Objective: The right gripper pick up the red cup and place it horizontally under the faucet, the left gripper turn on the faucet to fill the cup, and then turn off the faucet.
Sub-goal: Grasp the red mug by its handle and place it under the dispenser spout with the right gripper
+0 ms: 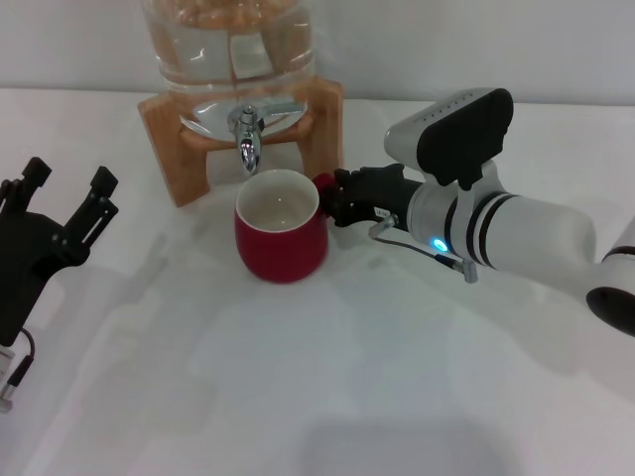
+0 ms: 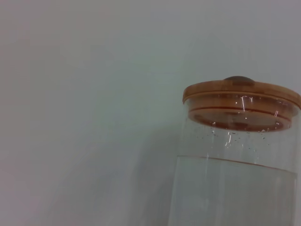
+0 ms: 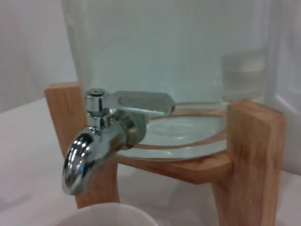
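The red cup [image 1: 281, 238] stands upright on the white table, its white inside facing up, directly below the chrome faucet [image 1: 246, 136]. My right gripper [image 1: 332, 198] reaches in from the right and is shut on the cup's red handle. The right wrist view shows the faucet [image 3: 101, 136] close up, its lever handle lying sideways, with the cup's white rim [image 3: 110, 215] just beneath it. No water runs from the spout. My left gripper [image 1: 67, 186] hangs open at the far left, well away from the faucet.
The glass water jar [image 1: 233, 45] sits on a wooden stand [image 1: 164, 129] at the back of the table. Its wooden lid [image 2: 242, 101] and water line appear in the left wrist view. A cable trails below the left arm [image 1: 12, 372].
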Tool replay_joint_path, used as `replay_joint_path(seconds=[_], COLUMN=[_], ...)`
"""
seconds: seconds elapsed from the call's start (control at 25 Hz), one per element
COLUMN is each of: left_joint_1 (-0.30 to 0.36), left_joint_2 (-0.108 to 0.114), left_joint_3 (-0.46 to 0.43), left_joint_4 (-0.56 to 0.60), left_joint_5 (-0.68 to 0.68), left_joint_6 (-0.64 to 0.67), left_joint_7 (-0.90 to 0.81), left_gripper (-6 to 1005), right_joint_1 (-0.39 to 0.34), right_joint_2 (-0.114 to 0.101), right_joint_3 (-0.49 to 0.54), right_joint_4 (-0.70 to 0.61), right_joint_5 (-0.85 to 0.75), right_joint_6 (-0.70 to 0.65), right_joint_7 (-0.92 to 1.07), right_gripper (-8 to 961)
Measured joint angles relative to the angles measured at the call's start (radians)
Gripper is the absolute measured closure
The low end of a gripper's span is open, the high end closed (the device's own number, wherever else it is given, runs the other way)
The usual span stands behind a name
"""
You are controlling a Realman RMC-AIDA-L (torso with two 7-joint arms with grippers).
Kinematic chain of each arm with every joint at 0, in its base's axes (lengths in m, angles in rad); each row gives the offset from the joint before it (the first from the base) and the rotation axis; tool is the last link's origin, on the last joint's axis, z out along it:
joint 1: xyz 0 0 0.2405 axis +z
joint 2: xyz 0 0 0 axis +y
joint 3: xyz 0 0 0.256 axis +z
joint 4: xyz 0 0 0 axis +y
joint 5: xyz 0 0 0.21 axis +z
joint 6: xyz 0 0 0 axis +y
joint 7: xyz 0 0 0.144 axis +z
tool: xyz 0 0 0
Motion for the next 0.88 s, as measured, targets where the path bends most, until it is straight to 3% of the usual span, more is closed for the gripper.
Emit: replay_joint_path(seconds=[0.88], left_joint_1=[-0.007], left_joint_2=[0.0], left_joint_3=[0.0], left_joint_4=[-0.001], left_joint_5=[-0.001], left_joint_6=[0.01], left_joint_7=[0.0], left_gripper=[108], right_joint_1=[0.001], right_joint_2=[0.0], right_joint_3=[-0.008], right_joint_4=[0.006], right_joint_5=[0.002], right_joint_6=[-0.01], right_joint_7=[-0.002], right_gripper=[696])
